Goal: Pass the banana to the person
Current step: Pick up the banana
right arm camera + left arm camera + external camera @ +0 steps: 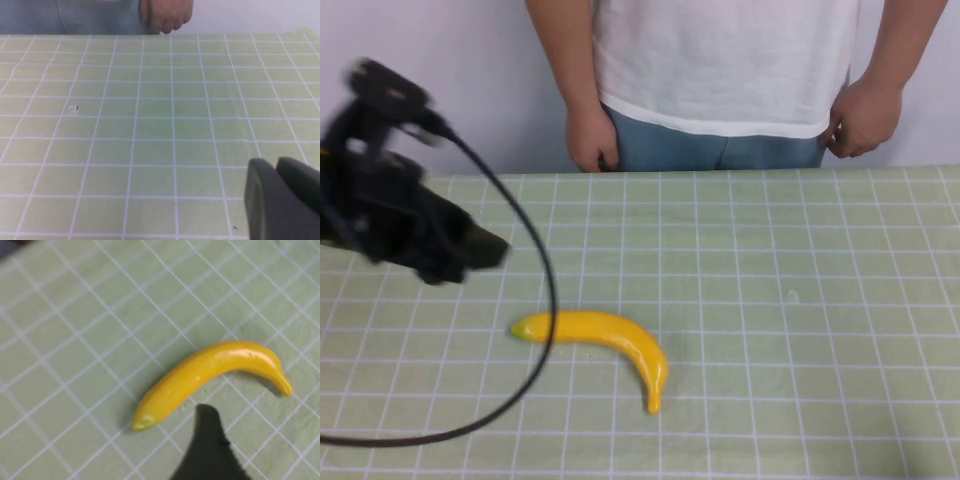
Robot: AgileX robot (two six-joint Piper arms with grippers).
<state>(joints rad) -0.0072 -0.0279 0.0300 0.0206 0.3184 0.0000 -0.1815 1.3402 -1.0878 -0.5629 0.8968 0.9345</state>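
The yellow banana lies flat on the green checked tablecloth, greenish tip to the left, stem toward the front. It also shows in the left wrist view. My left gripper hovers above the table to the banana's left, open and empty; one dark finger shows beside the banana, not touching it. My right gripper is shut and empty, low over the cloth; it is out of the high view. The person in a white T-shirt and jeans stands behind the far edge, hands down.
The left arm's black cable loops across the cloth and passes over the banana's green end in the high view. The person's hand hangs at the far table edge. A small speck lies right of centre.
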